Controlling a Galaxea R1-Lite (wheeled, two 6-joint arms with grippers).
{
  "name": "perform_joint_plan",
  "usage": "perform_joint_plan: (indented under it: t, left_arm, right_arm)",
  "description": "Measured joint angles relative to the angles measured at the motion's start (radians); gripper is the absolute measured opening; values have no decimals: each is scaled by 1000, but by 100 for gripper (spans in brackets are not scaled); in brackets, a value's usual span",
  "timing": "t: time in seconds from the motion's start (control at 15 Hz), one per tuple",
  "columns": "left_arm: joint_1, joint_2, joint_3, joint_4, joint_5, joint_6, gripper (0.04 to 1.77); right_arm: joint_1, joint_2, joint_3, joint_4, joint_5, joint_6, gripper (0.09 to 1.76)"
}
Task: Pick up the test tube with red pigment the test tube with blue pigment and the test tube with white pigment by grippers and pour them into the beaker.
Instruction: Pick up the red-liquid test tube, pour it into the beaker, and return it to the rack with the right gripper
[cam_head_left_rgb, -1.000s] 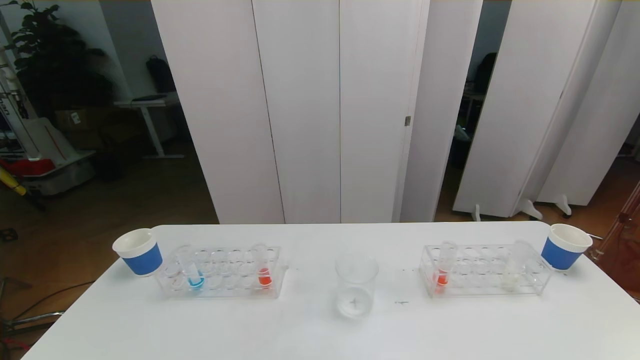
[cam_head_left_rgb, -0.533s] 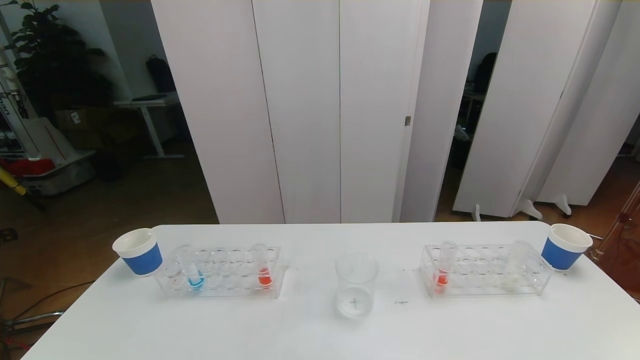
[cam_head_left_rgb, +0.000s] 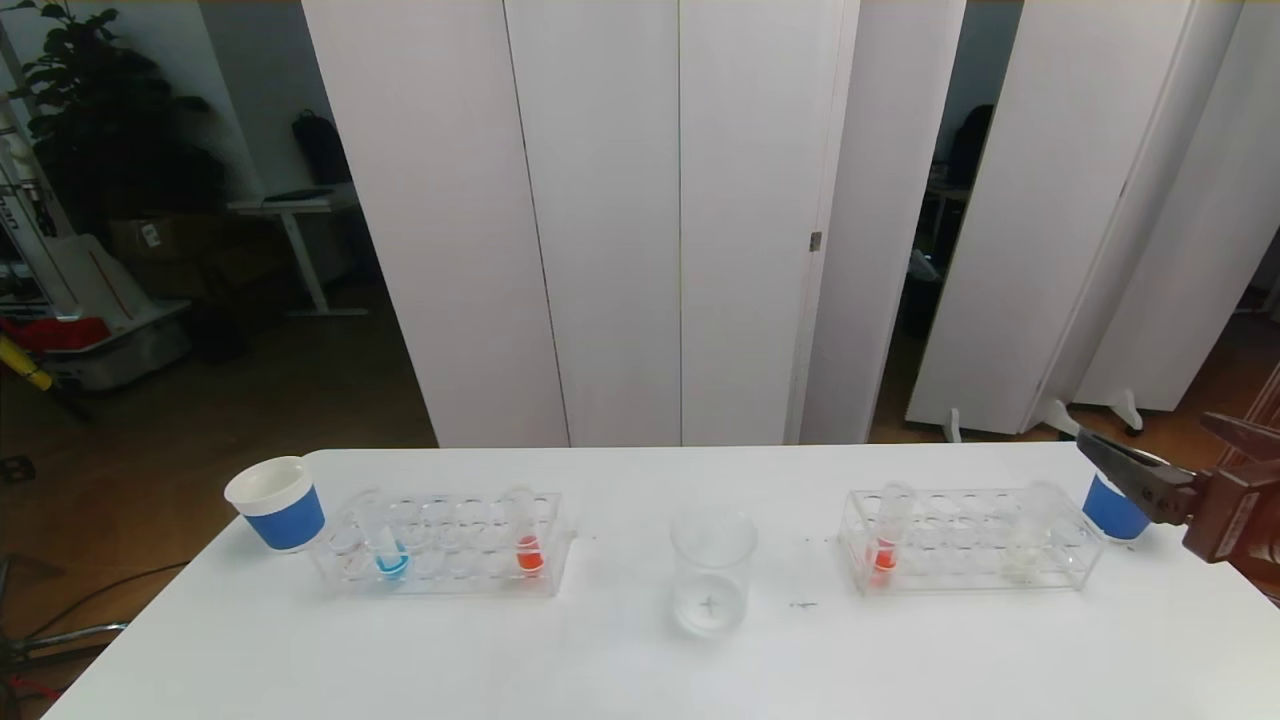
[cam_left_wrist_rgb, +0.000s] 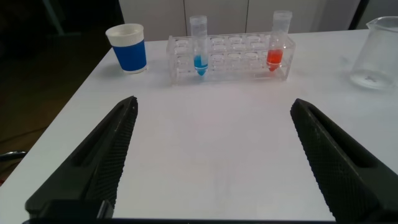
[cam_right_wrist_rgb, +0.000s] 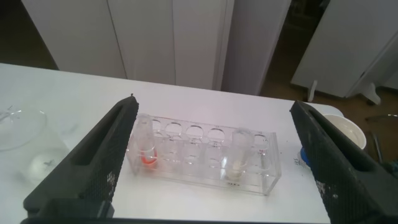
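**A:** What is nearest to me on the table?

**B:** On my head camera, the white table (cam_head_left_rgb: 600, 660) is bare at its near edge. The clear beaker (cam_head_left_rgb: 712, 572) stands upright near the middle, between the two racks and touching neither.

**A:** And my grippers?

**B:** The right gripper (cam_head_left_rgb: 1165, 455) comes in at the right edge, fingers spread wide, holding nothing, in front of the right paper cup (cam_head_left_rgb: 1108, 510). Its wrist camera looks down between the open fingers (cam_right_wrist_rgb: 106, 168) onto the right rack. The left gripper (cam_left_wrist_rgb: 211, 162) shows only on its own wrist camera, fingers wide and empty, above bare table on the near side of the left rack.

**A:** Where are the tubes?

**B:** Behind the beaker line, the left rack (cam_head_left_rgb: 445, 545) holds the test tube with blue pigment (cam_head_left_rgb: 385, 545) toward its left end, leaning a little, and a tube with red pigment (cam_head_left_rgb: 527, 540) upright near its right end. The right rack (cam_head_left_rgb: 965, 545) holds another red-bottomed tube (cam_head_left_rgb: 888, 535) at its left end and the test tube with white pigment (cam_head_left_rgb: 1028, 540) toward its right end.

**A:** Farther back?

**B:** The left paper cup (cam_head_left_rgb: 278, 503), blue-sleeved, stands just beside the left rack's outer end. Beyond the table are tall white panels (cam_head_left_rgb: 620, 220).
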Motion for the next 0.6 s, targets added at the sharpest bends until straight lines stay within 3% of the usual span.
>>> perform_joint_plan:
  t: [0.27, 0.6]
  left_arm:
    - [0, 0, 0, 0, 0, 0, 175]
    - [0, 0, 0, 0, 0, 0, 175]
  right_arm:
    - [79, 113, 101, -138, -58, 35, 175]
    - [188, 191, 157, -194, -141, 82, 175]
